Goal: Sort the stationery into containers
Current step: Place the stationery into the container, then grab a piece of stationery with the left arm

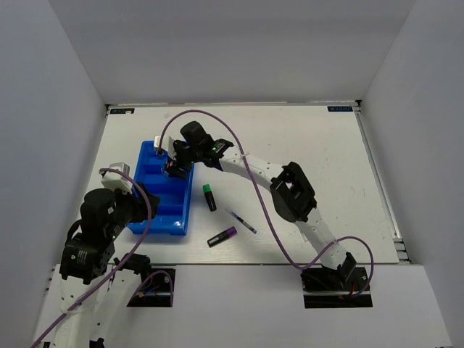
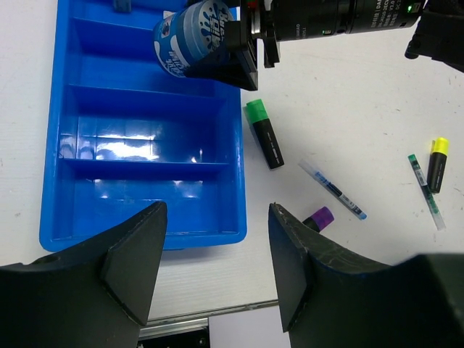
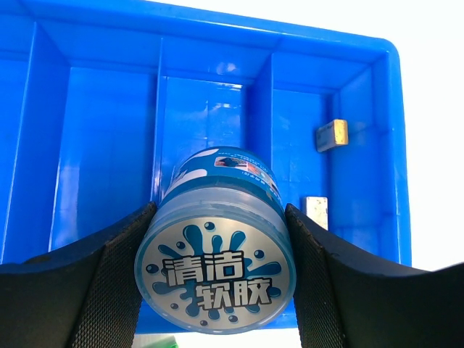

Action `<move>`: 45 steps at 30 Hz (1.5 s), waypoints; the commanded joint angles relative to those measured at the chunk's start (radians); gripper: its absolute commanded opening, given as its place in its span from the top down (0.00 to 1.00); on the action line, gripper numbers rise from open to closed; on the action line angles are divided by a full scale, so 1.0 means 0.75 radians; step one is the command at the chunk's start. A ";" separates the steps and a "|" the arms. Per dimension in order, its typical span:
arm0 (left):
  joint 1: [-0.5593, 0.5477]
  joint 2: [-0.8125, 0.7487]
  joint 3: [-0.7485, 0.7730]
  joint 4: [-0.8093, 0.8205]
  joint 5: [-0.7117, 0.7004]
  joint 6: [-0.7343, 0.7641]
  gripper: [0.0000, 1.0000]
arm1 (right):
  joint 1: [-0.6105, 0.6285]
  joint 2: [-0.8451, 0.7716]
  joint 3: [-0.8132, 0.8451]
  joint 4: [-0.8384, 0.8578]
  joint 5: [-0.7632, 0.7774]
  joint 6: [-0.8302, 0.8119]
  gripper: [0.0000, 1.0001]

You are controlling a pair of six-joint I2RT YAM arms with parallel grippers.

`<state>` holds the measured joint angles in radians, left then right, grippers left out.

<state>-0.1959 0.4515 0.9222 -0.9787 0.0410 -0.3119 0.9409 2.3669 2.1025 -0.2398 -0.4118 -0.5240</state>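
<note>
My right gripper (image 3: 219, 214) is shut on the round blue-white tin (image 3: 216, 268), holding it on its side just above the blue tray (image 3: 109, 145). The left wrist view shows the tin (image 2: 190, 38) over the tray's far compartments. Two pale erasers (image 3: 331, 135) (image 3: 315, 212) lie in the end compartment. My left gripper (image 2: 216, 217) hangs open and empty over the tray's near edge (image 2: 145, 238). On the table lie a green-capped highlighter (image 1: 209, 196), a purple-capped one (image 1: 222, 236), a yellow-capped one (image 2: 437, 163), a blue pen (image 1: 241, 221) and a green pen (image 2: 425, 191).
The right arm (image 1: 293, 192) stretches diagonally across the table above the loose items. White walls enclose the table on three sides. The near compartments of the tray (image 1: 161, 210) hold nothing.
</note>
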 commanded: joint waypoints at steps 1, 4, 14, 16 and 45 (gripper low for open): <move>-0.003 0.001 -0.017 0.014 0.001 0.011 0.32 | 0.005 -0.012 0.011 0.025 -0.036 -0.036 0.50; -0.003 0.016 -0.017 0.018 0.007 0.009 0.32 | 0.007 -0.024 0.015 0.023 -0.028 -0.040 0.23; -0.003 0.028 0.000 0.018 0.015 -0.028 0.30 | 0.009 -0.100 0.052 0.037 -0.003 0.021 0.25; -0.005 0.034 0.006 0.027 0.029 -0.034 0.32 | 0.007 -0.137 0.068 0.044 0.007 0.077 0.60; -0.665 1.425 0.261 0.278 -0.455 -0.515 0.35 | -0.545 -1.294 -1.290 -0.515 0.451 0.774 0.99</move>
<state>-0.6689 1.4715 1.0584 -0.7853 -0.1600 -0.6685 0.5415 1.5166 1.1248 -0.7277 -0.0250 0.0040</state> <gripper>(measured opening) 0.645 0.011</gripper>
